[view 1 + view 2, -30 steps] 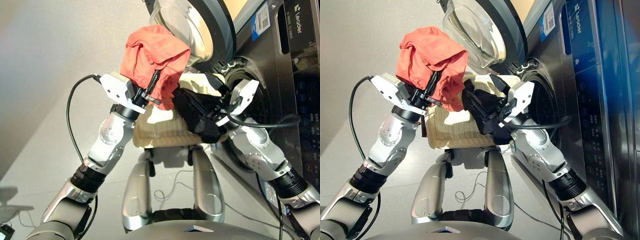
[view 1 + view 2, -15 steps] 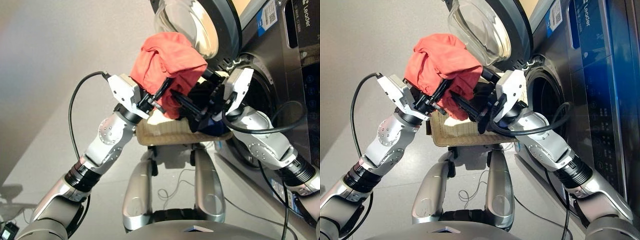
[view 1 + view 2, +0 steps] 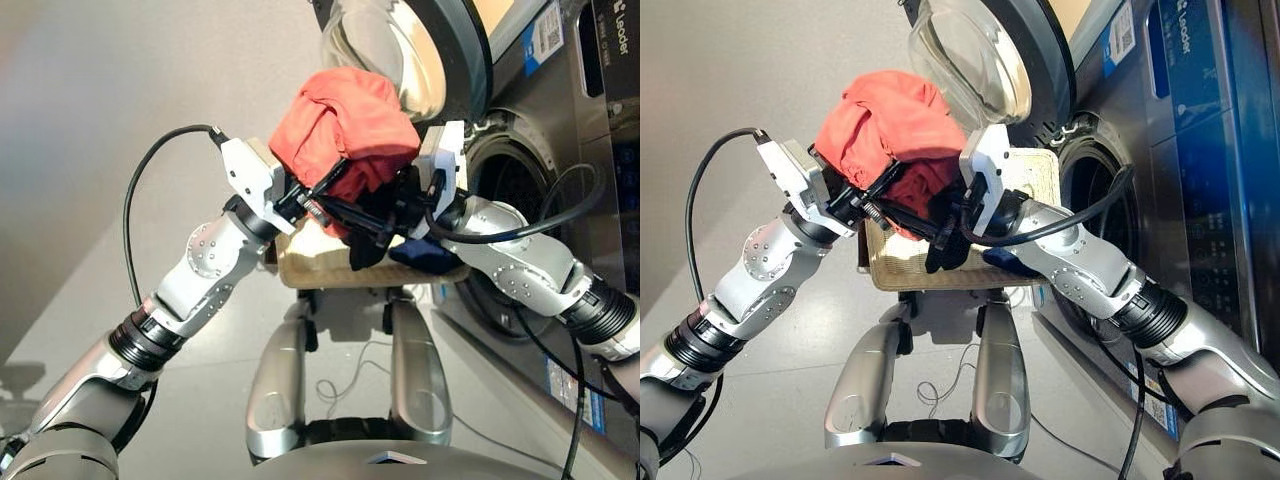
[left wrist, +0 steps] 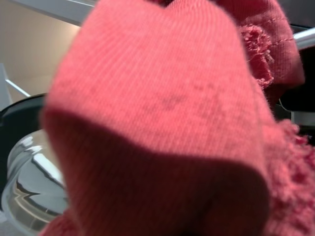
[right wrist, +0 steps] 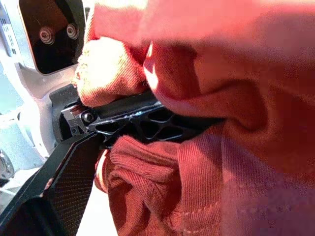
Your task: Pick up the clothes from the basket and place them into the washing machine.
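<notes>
Since half a second ago your right fingers [image 3: 940, 235] have swung over the basket toward the left fingers [image 3: 330, 195], which clamp the orange-red garment [image 3: 345, 130]. Whether the right pair is open or closed, I cannot tell. Black cloth [image 3: 365, 250] hangs below them, over the basket [image 3: 310, 265]. The washer [image 3: 520, 180] stands open beyond the right fingers, its door [image 3: 400, 50] above.

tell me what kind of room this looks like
Probably a laundry corner or appliance test area: a front-loading washing machine with its round glass door swung open, a wicker basket beside it, and plain pale flooring around.
</notes>
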Controlling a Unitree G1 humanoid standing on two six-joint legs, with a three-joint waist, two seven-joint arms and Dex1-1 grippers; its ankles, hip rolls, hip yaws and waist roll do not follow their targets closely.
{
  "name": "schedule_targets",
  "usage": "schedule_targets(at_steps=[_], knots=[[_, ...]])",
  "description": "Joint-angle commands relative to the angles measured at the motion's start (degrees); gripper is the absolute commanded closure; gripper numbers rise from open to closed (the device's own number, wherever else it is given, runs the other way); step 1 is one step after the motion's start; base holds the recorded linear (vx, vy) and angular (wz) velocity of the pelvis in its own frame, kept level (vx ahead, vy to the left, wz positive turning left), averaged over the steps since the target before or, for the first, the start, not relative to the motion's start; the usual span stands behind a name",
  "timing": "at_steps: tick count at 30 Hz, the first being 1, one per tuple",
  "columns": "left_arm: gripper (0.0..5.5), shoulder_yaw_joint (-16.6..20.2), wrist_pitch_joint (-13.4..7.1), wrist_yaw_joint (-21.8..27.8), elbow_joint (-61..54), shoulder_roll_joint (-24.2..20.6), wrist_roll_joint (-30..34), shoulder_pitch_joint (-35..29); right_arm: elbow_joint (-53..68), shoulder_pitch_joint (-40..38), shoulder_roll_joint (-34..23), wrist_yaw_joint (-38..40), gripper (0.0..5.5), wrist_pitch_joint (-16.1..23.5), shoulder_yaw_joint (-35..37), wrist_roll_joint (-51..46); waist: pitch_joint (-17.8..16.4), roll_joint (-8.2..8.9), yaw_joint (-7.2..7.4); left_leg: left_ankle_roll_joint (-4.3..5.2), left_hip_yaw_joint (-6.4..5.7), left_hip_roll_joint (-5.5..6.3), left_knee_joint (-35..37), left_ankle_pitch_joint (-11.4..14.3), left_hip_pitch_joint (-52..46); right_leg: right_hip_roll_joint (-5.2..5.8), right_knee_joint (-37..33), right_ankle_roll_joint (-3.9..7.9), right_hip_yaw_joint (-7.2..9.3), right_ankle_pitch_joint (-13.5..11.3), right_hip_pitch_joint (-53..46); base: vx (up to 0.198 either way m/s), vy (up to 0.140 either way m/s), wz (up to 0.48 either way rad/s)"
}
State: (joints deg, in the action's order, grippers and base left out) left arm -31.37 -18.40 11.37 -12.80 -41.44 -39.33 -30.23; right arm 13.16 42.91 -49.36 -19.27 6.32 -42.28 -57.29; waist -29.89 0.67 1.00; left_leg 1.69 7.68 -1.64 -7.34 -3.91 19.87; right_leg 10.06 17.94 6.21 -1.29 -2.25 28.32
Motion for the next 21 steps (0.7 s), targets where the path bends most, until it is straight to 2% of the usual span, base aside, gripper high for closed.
schedule_targets(at_steps=[1,3,4,5,6,11,12,13,14,15,17,18,20,21], knots=[[5.5,-5.6,-3.5,3.9,-8.3,3.5,-0.3,-3.6,4.8,5.8,0.3,-2.4,0.0,1.6,-3.3,0.0,6.8,1.53,0.11,4.19,-1.3,-1.57,-4.9,2.2,1.7,0.23,-5.5,3.62,-0.81,-2.3,-4.4,0.0,0.0,0.0],[5.5,-5.8,-3.1,4.2,-8.0,3.6,-0.8,-3.5,4.6,5.4,1.0,-1.7,0.0,1.9,-2.7,1.1,6.7,1.54,0.11,4.19,-1.32,-1.59,-4.9,2.2,1.8,0.21,-5.6,3.61,-0.79,-2.4,-4.3,0.0,0.0,0.0],[5.5,-5.8,-3.0,4.2,-7.9,3.5,-0.7,-3.5,4.5,5.0,1.4,-1.5,1.77,2.0,-2.1,1.6,6.7,1.53,0.11,4.17,-1.29,-1.62,-5.0,2.2,1.9,0.19,-5.6,3.6,-0.79,-2.4,-4.2,0.0,0.0,0.0],[5.5,-5.7,-2.9,4.2,-7.8,3.4,-0.6,-3.5,4.3,4.7,1.9,-1.2,4.49,2.3,-1.5,2.1,6.6,1.51,0.11,4.13,-1.35,-1.65,-5.1,2.2,2.0,0.19,-5.6,3.61,-0.82,-2.4,-4.2,0.0,0.0,0.0],[5.5,-5.6,-2.8,4.1,-7.9,3.4,-0.6,-3.3,4.3,3.9,2.3,-0.9,5.5,2.6,-0.6,2.6,6.6,1.52,0.06,4.1,-1.33,-1.63,-5.1,2.3,2.0,0.19,-5.7,3.6,-0.82,-2.4,-4.2,0.0,0.0,0.0],[5.5,-4.9,-2.4,3.6,-7.6,3.7,-0.5,-2.6,4.3,1.2,4.0,0.3,5.5,3.8,2.5,5.2,6.6,1.44,0.14,3.93,-1.32,-1.72,-5.6,2.4,2.4,0.13,-5.3,3.61,-1.05,-2.2,-3.9,0.0,0.0,0.0],[4.18,-4.6,-2.5,3.4,-7.5,4.0,-0.3,-2.4,4.2,0.6,4.5,0.4,5.5,3.9,3.0,5.5,6.6,1.46,0.15,3.88,-1.32,-1.73,-5.7,2.4,2.4,0.12,-5.3,3.65,-1.09,-2.2,-3.9,0.0,0.0,0.0],[3.99,-4.2,-2.4,3.3,-7.5,4.1,-0.3,-2.1,4.1,0.0,4.8,0.5,5.5,4.1,3.6,6.0,6.7,1.44,0.21,3.86,-1.27,-1.75,-5.8,2.5,2.4,0.11,-5.3,3.65,-1.13,-2.1,-3.9,0.0,0.0,0.0],[3.49,-4.0,-2.4,3.3,-7.4,4.3,-0.2,-1.7,4.2,-0.4,5.0,0.7,5.5,4.3,4.2,6.6,6.7,1.4,0.25,3.83,-1.21,-1.79,-5.8,2.5,2.5,0.09,-5.3,3.65,-1.17,-2.1,-3.8,0.0,0.0,0.0],[1.96,-3.7,-2.4,3.2,-7.3,4.4,-0.2,-1.4,4.1,-0.9,5.3,0.9,5.5,4.5,4.6,7.0,6.7,1.36,0.26,3.78,-1.18,-1.81,-5.9,2.6,2.5,0.08,-5.3,3.62,-1.22,-2.1,-3.8,0.0,0.0,0.0],[1.94,-3.4,-2.3,3.3,-7.4,4.5,-0.3,-1.1,3.8,-1.6,5.9,1.1,5.5,4.8,5.6,7.6,6.8,1.33,0.28,3.72,-1.09,-1.86,-6.0,2.7,2.6,0.06,-5.2,3.61,-1.28,-2.0,-3.7,0.0,0.0,0.0],[0.91,-3.3,-2.3,3.3,-7.5,4.5,-0.3,-0.9,3.8,-1.9,6.0,1.3,5.5,5.0,5.9,8.0,6.8,1.28,0.28,3.72,-1.05,-1.87,-6.1,2.7,2.6,0.02,-5.2,3.59,-1.3,-2.0,-3.8,0.0,0.0,0.0],[0.56,-3.2,-2.3,3.3,-7.3,4.7,-0.2,-0.8,3.5,-2.2,6.7,1.5,5.5,5.2,6.3,8.5,6.9,1.26,0.32,3.69,-0.99,-1.98,-6.1,2.8,2.7,0.0,-5.1,3.56,-1.3,-2.0,-3.7,0.0,0.0,0.0],[0.0,-3.1,-2.2,3.3,-7.4,4.8,-0.2,-0.7,3.4,-2.3,6.9,1.5,5.5,5.2,6.4,8.5,6.9,1.23,0.33,3.66,-1.02,-2.0,-6.1,2.8,2.7,-0.04,-5.1,3.56,-1.3,-2.0,-3.6,0.0,0.0,0.0]])
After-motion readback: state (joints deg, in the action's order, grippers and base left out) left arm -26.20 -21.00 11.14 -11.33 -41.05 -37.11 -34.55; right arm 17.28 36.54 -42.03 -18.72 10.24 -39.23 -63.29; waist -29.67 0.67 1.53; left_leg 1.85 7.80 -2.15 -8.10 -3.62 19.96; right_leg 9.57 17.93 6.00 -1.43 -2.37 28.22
